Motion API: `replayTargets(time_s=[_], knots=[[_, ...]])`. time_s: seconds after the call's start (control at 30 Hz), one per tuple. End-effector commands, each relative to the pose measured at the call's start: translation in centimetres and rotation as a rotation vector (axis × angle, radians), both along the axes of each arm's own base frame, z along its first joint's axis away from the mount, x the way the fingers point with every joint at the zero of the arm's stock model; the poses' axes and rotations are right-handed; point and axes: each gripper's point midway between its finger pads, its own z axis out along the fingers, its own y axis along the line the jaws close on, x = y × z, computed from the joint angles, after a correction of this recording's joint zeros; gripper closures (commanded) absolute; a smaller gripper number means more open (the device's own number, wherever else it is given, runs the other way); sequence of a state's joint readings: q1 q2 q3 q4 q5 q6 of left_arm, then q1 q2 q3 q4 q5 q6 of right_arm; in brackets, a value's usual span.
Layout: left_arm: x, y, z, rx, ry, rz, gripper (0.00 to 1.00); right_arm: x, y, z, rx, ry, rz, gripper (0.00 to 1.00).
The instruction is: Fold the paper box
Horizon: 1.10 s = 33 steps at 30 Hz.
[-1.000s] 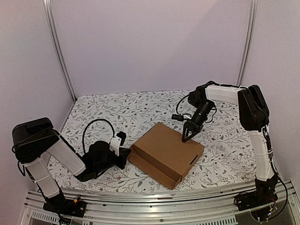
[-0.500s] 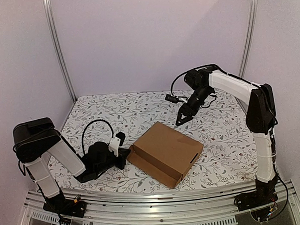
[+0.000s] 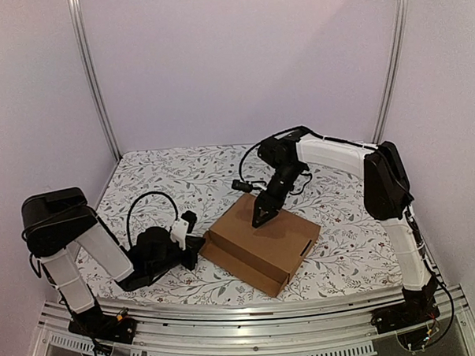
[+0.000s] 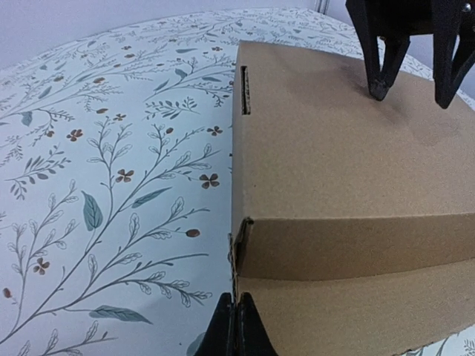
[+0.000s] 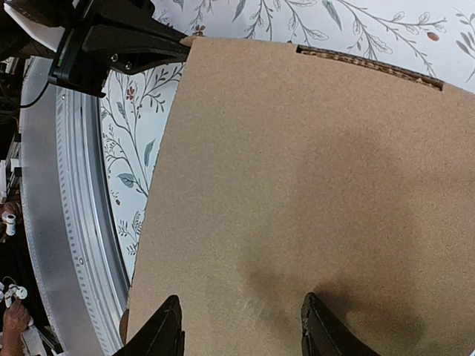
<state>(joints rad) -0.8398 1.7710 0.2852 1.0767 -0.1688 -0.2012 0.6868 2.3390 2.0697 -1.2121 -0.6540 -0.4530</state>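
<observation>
Two claws bracket the paper box [image 3: 264, 244], which sits, its front flap still open, flat on the floral table [image 3: 182, 176], nearer its near edge than its far one and about midway between its left and right edges. The box is turned cornerwise, one corner aimed at the near edge and its longer sides running from far-left to near-right. The right gripper [image 3: 259, 219] comes down from the far side onto the lid, near the lid's middle. Its fingers stand apart with nothing between them, tips pointing down at the cardboard. Whether they press on the lid or hover just above it cannot be told, though their shadow lies tight beneath them. The left gripper [image 3: 195, 247] lies low on the table at the box's left corner, fingers closed together, tips right against the foot of that corner where the front flap sticks out. The thin edge of the front flap runs between them. A slit [image 4: 246, 89] runs along the lid's edge. Any further tucking probably turns on this: the lid lies directly under the right claw, while the open flap faces the left one, the nearer arm for it.
</observation>
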Motion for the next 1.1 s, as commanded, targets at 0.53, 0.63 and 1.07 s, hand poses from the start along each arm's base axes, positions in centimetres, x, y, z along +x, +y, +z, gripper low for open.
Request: replayTargets(time_s=[0.53, 0.63, 1.07], knots=[[-2.2, 1.2, -1.8, 0.034, -0.065, -0.041, 1.00, 0.7, -1.3, -6.0, -0.133, 0.076, -0.061, 0.47], [-2.5, 1.3, -1.9, 0.038, -0.080, -0.042, 1.00, 0.7, -1.3, -6.1, -0.136, 0.079, -0.065, 0.47], [-1.9, 0.2, -2.4, 0.096, -0.055, -0.041, 1.00, 0.3, -1.4, -6.1, -0.138, 0.099, -0.059, 0.47]])
